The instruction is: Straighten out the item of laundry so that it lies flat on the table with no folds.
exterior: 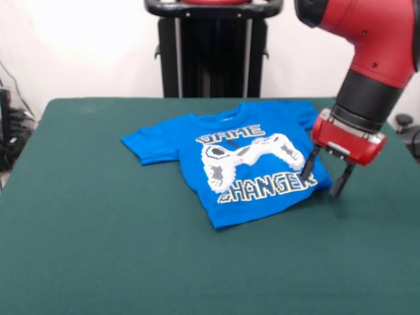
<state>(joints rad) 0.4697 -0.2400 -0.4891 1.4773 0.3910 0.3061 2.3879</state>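
Note:
The bright blue T-shirt (230, 157) lies print side up on the dark green table (98, 249), a little back of the middle. Its white controller print and "GAME CHANGER" lettering face up. The left sleeve is spread out; the right sleeve lies near the table's far edge behind the arm. The hem runs at a slant at the front. My gripper (323, 176) hangs from the red arm at the shirt's right hem corner, open and empty. One finger (310, 162) is over the shirt's edge, the other stands off the cloth over the table.
The robot's black pedestal (211, 49) stands at the table's far side. Cables and dark gear (12, 125) show past the table's left edge, and a dark object (405, 125) past the right edge.

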